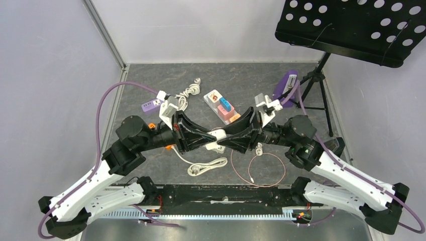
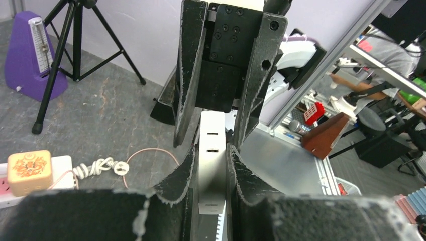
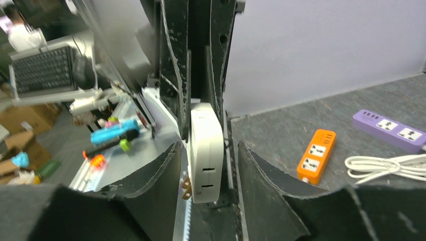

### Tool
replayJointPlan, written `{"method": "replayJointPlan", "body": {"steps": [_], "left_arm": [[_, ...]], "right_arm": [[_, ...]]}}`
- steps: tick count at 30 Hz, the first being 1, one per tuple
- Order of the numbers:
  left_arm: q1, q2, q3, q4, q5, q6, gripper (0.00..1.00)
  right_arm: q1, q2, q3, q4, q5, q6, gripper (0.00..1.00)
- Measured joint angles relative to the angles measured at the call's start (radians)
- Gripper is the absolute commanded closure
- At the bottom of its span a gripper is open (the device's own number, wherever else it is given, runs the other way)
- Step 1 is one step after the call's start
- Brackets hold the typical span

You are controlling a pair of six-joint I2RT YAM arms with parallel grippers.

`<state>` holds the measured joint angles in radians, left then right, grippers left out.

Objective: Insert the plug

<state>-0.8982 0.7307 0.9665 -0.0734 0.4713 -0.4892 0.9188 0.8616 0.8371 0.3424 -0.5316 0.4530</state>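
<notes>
While both arms meet at centre frame, held thing: white plug (image 1: 216, 134), lifted clear of the table (image 1: 150, 75) between them.
Upper left, purple power strip (image 1: 149, 105): flat on the table, well apart from the plug, nearer the left arm.
Grip, left gripper (image 2: 211, 150): narrow, fingers pressing both sides of the plug.
Plug axis: long side runs left-right along the fingers; brass prongs (image 3: 186, 187) on one flat face.
Grip, right gripper (image 3: 208, 145): parted, a gap either side.
Writing: none legible.

a purple metronome (image 1: 287, 83) stands on the bench (image 1: 226, 75). just right of it rises a black music stand (image 1: 346, 42); well left of it lie a white cable (image 1: 190, 92) and purple power strip (image 1: 149, 106).
</notes>
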Motion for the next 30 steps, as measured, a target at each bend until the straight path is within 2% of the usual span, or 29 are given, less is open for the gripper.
{"method": "replayJointPlan", "body": {"steps": [4, 8, 10, 12, 13, 15, 19, 24, 30], "left_arm": [[0.000, 0.021, 0.045, -0.077, 0.002, 0.058, 0.98], [0.002, 0.048, 0.074, -0.117, 0.002, 0.088, 0.98], [0.002, 0.063, 0.076, -0.120, 0.001, 0.091, 0.98], [0.002, 0.071, 0.076, -0.134, 0.003, 0.099, 0.98], [0.002, 0.072, 0.076, -0.141, 0.008, 0.103, 0.98], [0.001, 0.072, 0.076, -0.151, 0.014, 0.106, 0.98], [0.000, 0.074, 0.080, -0.160, 0.010, 0.105, 0.98], [0.000, 0.077, 0.128, -0.197, 0.050, 0.150, 0.98], [0.000, 0.092, 0.193, -0.301, 0.150, 0.301, 0.98]], "right_arm": [[0.000, 0.042, 0.062, -0.148, -0.041, -0.106, 0.56], [0.001, 0.061, 0.092, -0.236, -0.057, -0.177, 0.65], [0.000, 0.061, 0.097, -0.267, -0.058, -0.212, 0.73], [0.000, 0.061, 0.097, -0.297, -0.062, -0.233, 0.74], [-0.001, 0.061, 0.097, -0.310, -0.069, -0.241, 0.70], [-0.001, 0.060, 0.098, -0.322, -0.076, -0.260, 0.56], [0.000, 0.061, 0.099, -0.381, -0.077, -0.336, 0.37], [0.000, 0.062, 0.100, -0.436, -0.079, -0.378, 0.31], [0.000, 0.058, 0.128, -0.458, -0.102, -0.394, 0.29]]}}
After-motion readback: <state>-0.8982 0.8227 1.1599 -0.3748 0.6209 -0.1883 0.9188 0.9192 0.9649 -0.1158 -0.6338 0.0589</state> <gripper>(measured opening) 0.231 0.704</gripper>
